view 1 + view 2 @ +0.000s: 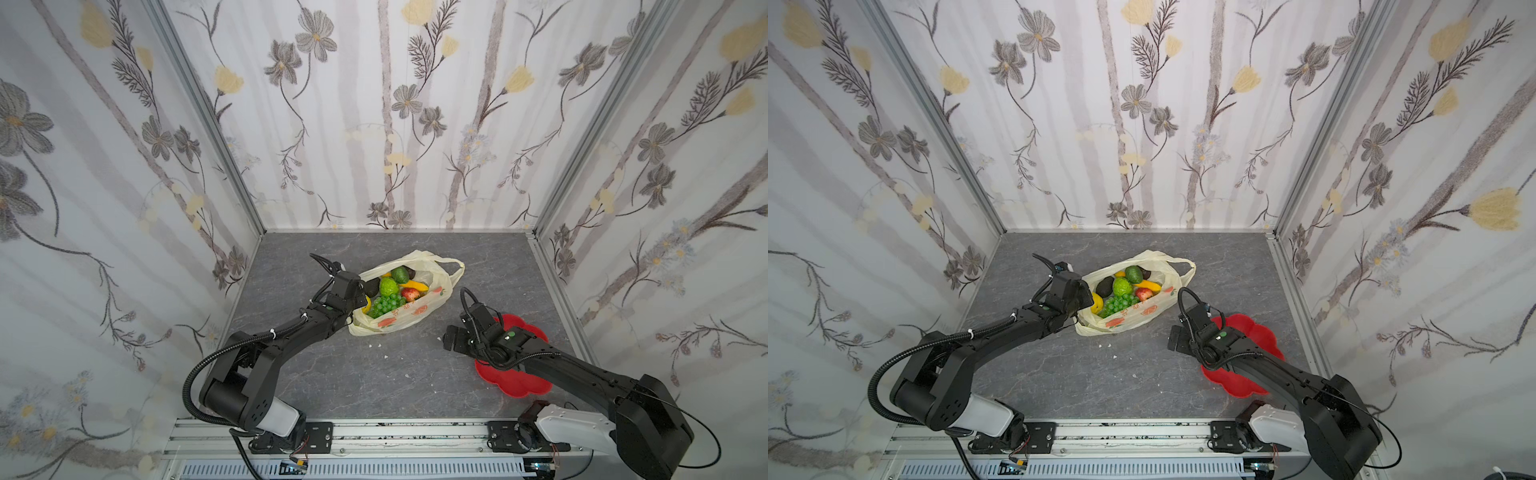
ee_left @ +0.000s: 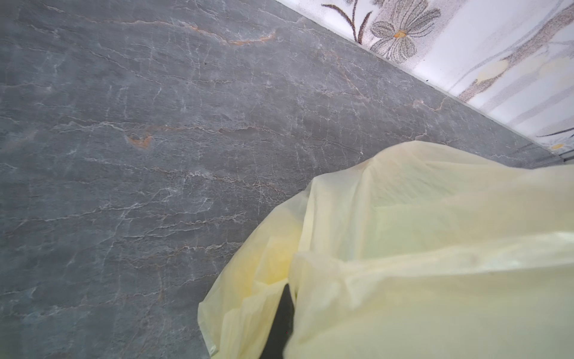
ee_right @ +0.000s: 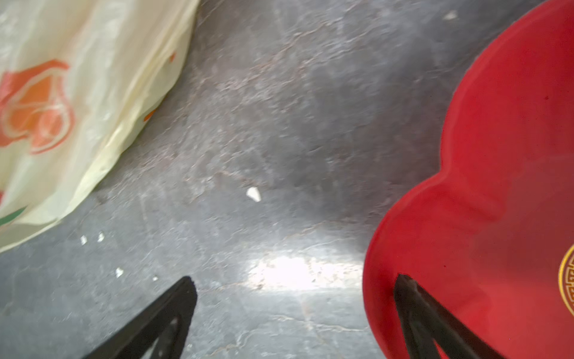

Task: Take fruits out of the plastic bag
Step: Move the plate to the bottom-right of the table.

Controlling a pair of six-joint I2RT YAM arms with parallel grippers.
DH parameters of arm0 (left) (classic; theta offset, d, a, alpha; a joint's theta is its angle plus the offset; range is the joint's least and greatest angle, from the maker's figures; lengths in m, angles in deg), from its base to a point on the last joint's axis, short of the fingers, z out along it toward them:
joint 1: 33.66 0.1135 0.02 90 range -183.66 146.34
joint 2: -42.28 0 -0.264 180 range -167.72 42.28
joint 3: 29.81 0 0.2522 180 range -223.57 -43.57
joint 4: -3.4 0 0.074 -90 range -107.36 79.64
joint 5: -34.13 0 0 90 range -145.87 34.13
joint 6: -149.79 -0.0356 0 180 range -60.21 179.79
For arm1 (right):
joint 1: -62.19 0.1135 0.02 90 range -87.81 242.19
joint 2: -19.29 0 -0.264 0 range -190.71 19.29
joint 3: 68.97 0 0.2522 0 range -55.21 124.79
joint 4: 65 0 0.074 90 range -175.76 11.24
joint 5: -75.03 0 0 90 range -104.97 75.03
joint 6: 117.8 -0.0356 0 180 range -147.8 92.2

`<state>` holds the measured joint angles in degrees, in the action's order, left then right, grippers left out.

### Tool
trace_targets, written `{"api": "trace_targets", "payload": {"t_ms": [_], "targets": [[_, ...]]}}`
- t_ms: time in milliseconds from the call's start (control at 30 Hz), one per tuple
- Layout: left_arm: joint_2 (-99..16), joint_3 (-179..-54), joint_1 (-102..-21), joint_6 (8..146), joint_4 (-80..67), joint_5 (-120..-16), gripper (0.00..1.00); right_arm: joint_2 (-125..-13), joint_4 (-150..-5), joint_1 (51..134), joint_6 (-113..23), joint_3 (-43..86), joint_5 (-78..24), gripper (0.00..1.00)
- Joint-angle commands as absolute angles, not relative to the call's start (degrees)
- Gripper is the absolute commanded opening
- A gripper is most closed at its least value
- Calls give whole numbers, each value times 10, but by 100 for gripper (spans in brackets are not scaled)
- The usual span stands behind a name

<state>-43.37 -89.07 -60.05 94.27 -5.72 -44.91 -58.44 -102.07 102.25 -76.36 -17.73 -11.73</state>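
Left wrist view shows my left hand (image 2: 283, 310) pinched shut on a fold of the plastic bag (image 2: 435, 248), which is thin, limp and crinkly. In both top views the bag lies open in the middle of the counter (image 1: 374, 382), with the fruits (image 1: 388, 286) piled inside. My right hand (image 3: 295, 310) hangs wide and empty between the bag and the red dish (image 3: 497, 155). I judge the fruits light, hard and slippery. The red fruit (image 1: 410, 294) near the rim looks easiest to grip, across its middle.
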Motion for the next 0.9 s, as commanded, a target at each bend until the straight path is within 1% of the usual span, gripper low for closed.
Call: {"api": "trace_targets", "payload": {"t_ms": [0, 133, 200, 267, 367, 433, 567, 633, 700, 867], "targets": [[-426, -886, -598, 951, -37, -434, 0, -609, -995, 1054, -764, -140, -153, 100], [-423, -881, -594, 953, -34, -433, 0, -631, -1029, 1088, -745, -83, -146, 100], [-423, -880, -593, 954, -33, -433, 0, -622, -1053, 1086, -734, -69, -113, 100], [-421, -878, -593, 954, -33, -434, 0, -602, -1074, 1064, -710, -63, -84, 100], [-417, -874, -592, 952, -32, -434, 0, -564, -1107, 989, -649, -58, -59, 100], [-416, -871, -591, 952, -32, -434, 0, -538, -1124, 919, -613, -56, -28, 100], [-414, -869, -590, 955, -29, -436, 0, -531, -1116, 765, -576, -59, -22, 100], [-414, -871, -590, 956, -29, -439, 0, -553, -1098, 696, -569, -58, -36, 100], [-414, -871, -590, 956, -28, -442, 0, -586, -1091, 646, -565, -48, -40, 100], [-413, -867, -590, 956, -27, -446, 0, -668, -1055, 546, -556, -34, -76, 100]]}}
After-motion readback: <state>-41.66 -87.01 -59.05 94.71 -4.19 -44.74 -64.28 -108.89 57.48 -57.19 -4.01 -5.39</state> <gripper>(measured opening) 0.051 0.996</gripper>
